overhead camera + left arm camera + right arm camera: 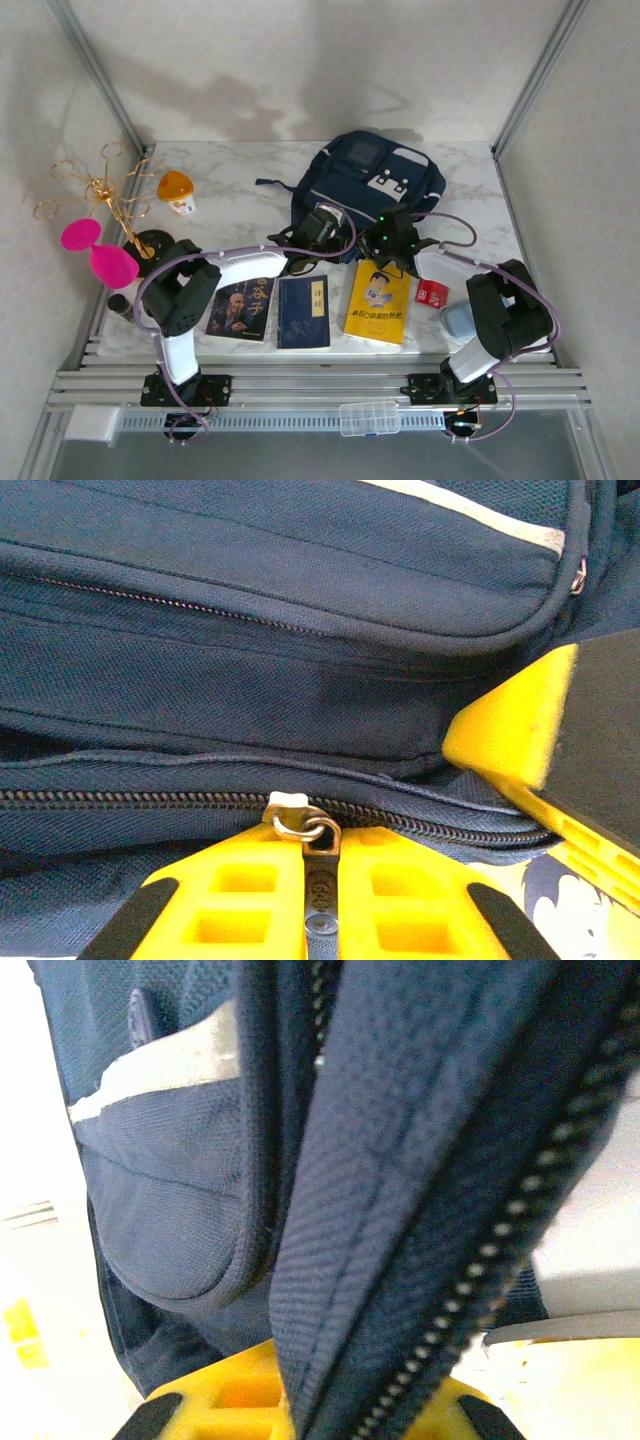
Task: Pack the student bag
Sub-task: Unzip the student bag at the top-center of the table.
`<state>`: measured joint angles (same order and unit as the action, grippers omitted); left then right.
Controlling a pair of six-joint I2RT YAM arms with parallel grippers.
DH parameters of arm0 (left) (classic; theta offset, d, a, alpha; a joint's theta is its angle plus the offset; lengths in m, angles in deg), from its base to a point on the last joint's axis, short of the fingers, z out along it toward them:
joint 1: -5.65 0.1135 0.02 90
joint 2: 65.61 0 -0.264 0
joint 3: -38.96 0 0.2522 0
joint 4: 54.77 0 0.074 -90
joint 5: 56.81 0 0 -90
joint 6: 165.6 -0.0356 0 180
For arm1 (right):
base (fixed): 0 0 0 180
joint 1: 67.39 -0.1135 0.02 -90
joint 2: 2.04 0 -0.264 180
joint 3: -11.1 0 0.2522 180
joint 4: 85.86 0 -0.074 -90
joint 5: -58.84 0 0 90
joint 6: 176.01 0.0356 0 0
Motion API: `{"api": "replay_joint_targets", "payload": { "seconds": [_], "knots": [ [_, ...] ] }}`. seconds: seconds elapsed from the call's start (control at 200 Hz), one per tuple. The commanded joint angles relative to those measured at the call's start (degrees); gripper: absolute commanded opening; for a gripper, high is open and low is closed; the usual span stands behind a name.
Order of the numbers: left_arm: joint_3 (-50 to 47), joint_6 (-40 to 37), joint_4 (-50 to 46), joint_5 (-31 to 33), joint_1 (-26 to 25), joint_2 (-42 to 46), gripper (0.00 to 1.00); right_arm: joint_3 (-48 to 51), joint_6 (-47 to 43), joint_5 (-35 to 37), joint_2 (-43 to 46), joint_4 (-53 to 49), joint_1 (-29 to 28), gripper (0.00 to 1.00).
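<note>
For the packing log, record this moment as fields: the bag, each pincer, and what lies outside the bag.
bag: student bag, lying at the far side of the table
left pincer: shut on zipper pull
right pincer: shut on student bag fabric beside a zipper
outside bag, near side: portrait-cover book, dark blue book, yellow book, red box
packing: no book in the bag yet

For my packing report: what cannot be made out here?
- Top view: inside of student bag, hidden by its fabric.
- Left wrist: zipper pull end in left tool, cut by bottom edge.
- Right wrist: right tool tips, covered by bag fold.
- Top view: yellow book title, too small.
</note>
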<state>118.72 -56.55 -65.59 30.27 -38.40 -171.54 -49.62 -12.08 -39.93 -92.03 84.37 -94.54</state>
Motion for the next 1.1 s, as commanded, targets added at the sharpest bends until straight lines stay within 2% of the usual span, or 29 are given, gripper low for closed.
{"api": "replay_joint_targets", "payload": {
  "seconds": [0.0, 0.22, 0.421, 0.451, 0.511, 0.546, 0.671, 0.821, 0.881, 0.971, 1.051, 1.091],
  "knots": [
    [-1.49, -1.61, -2.33, 3.59, 0.75, 5.30, 0.00, -4.31, -7.47, -1.65, 2.62, 2.17, 0.94, 0.04],
    [-8.69, -0.92, -3.31, 6.13, 3.80, 11.45, 0.00, -8.84, -19.15, -4.21, 5.14, -2.45, 2.68, 0.04],
    [-14.22, 0.91, -5.26, 7.71, 5.84, 18.16, 0.00, -19.04, -28.08, -9.58, -2.59, -7.18, -1.25, 0.00],
    [-14.69, 1.72, -6.11, 9.41, 5.82, 18.98, 0.00, -20.33, -29.43, -10.17, -3.21, -7.66, -1.95, 0.00],
    [-15.06, 6.47, -10.37, 17.84, 5.99, 20.23, 0.00, -21.90, -32.09, -9.63, -3.31, -10.22, -2.47, 0.00],
    [-15.79, 7.41, -11.78, 19.18, 6.37, 20.97, 0.00, -22.03, -33.51, -10.29, -2.89, -11.32, -2.41, 0.00],
    [-20.11, 9.52, -9.63, 14.23, 6.46, 23.96, 0.00, -20.64, -39.88, -11.04, -0.36, -14.78, 1.34, 0.00],
    [-21.42, 12.51, -5.81, 8.86, 3.58, 22.98, 0.00, -18.25, -42.32, -11.77, 0.38, -16.16, 11.31, 0.01],
    [-19.19, 13.60, -5.02, 10.33, 1.63, 20.41, 0.00, -18.60, -42.51, -13.21, -0.60, -15.50, 13.07, 0.10],
    [-14.42, 13.68, -4.34, 9.21, 0.02, 16.11, 0.00, -19.87, -41.44, -12.05, -1.84, -16.26, 13.71, 0.18],
    [-12.18, 13.62, -2.96, 8.61, -0.42, 13.79, 0.00, -19.25, -39.57, -11.90, -1.31, -15.86, 13.71, 0.41],
    [-10.97, 13.12, -3.26, 8.50, -0.42, 12.66, 0.00, -18.84, -39.06, -11.34, -0.79, -16.37, 13.66, 0.47]
  ]
}}
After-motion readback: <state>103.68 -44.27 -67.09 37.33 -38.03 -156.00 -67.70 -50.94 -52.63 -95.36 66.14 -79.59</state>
